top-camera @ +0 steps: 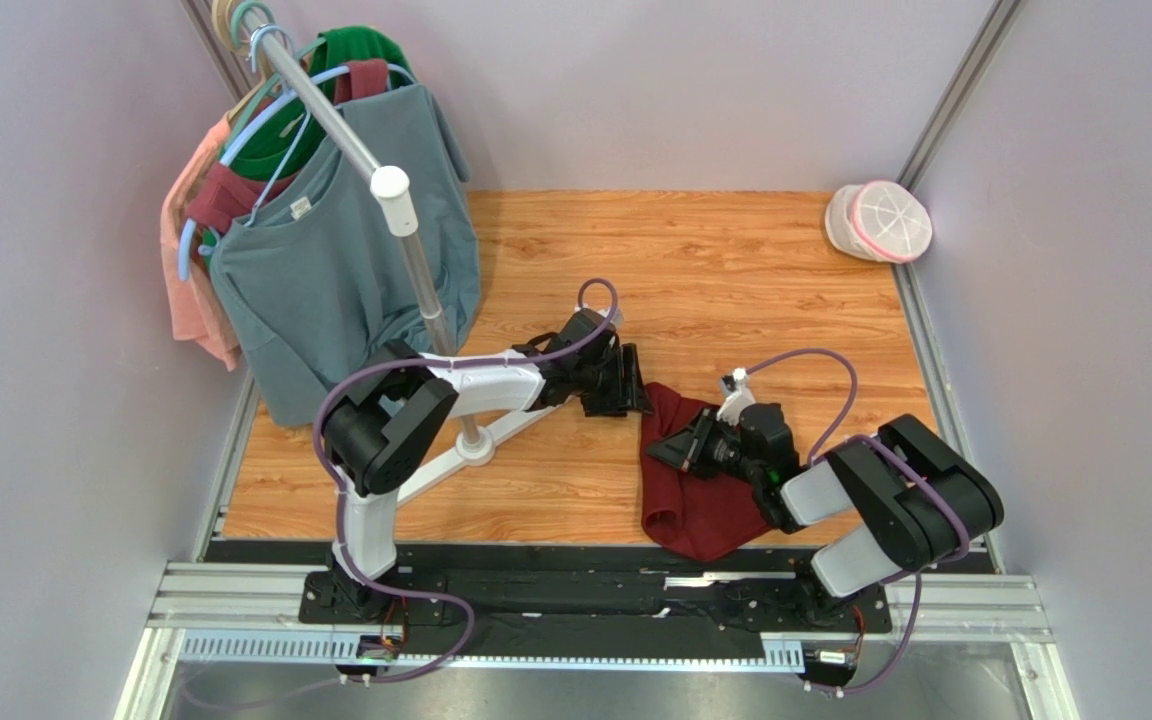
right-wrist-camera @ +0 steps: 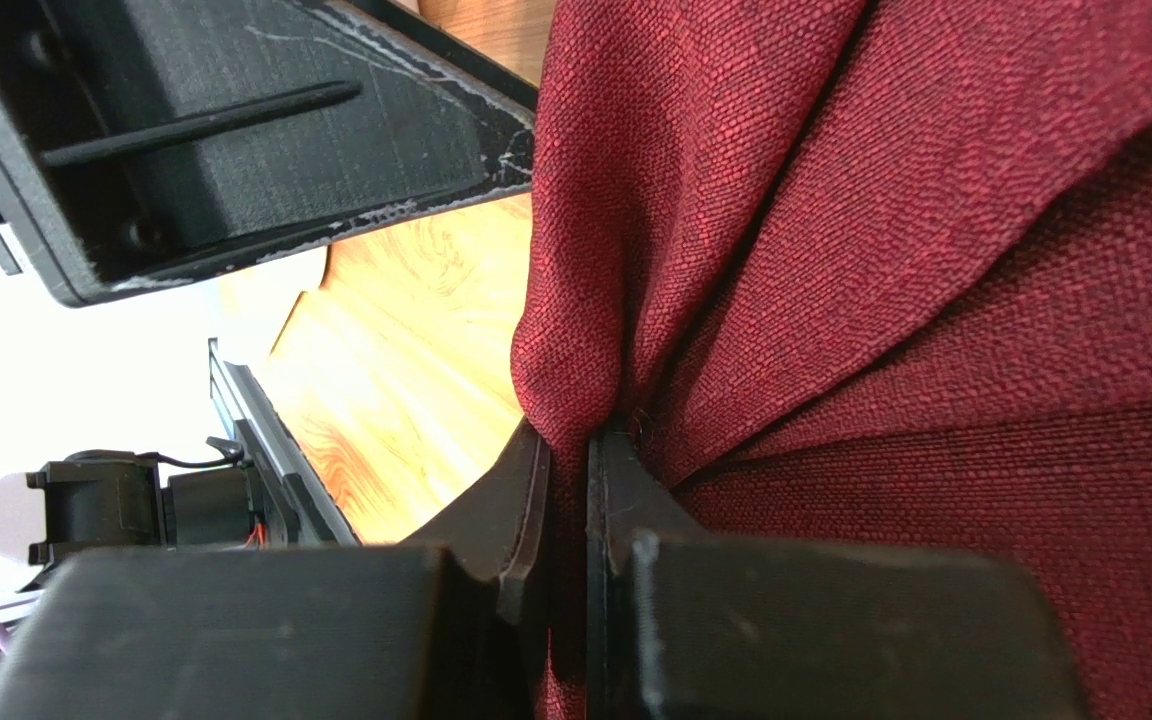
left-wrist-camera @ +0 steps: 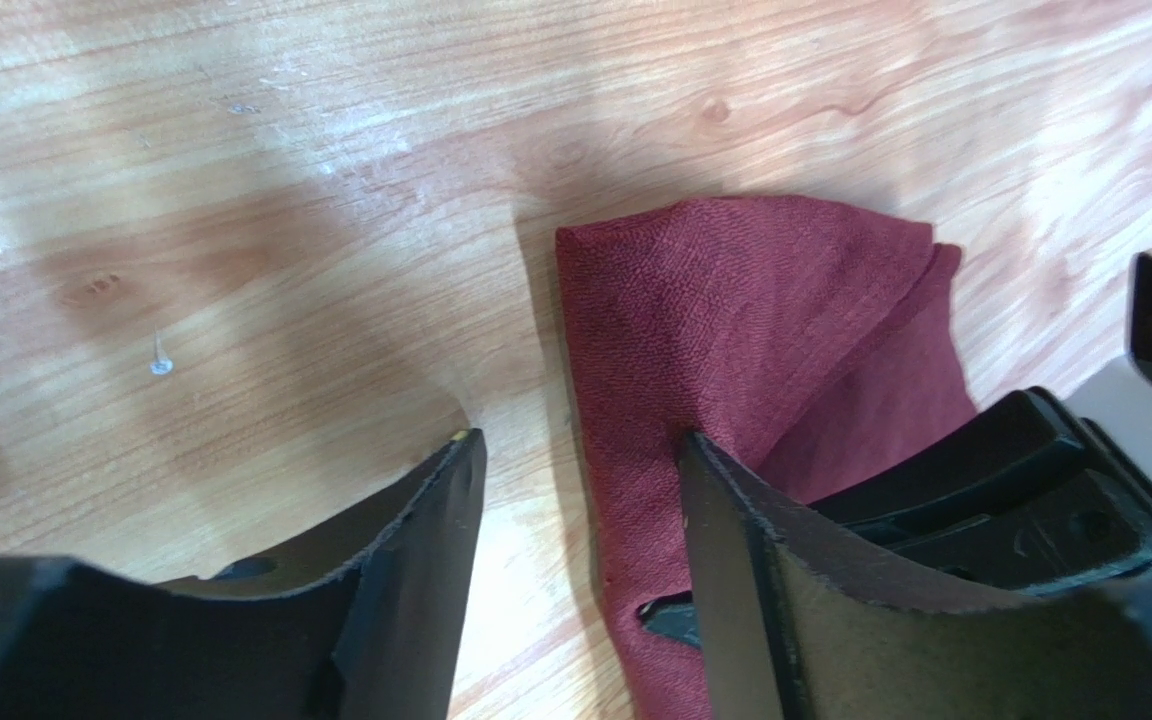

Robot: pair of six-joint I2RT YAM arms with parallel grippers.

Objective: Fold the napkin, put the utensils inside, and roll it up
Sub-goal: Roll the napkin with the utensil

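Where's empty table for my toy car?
Bare wood at the far side of the table, between the hanging shirts and the pink-white tub. Also the near strip left of the napkin. Crowded mid-table: left gripper and right gripper meet at the napkin.

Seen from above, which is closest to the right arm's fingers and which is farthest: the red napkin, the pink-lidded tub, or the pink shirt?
1. The napkin, pinched in the right fingers.
2. The pink-lidded tub, in the far right corner.
3. The pink shirt, on the rack at far left.
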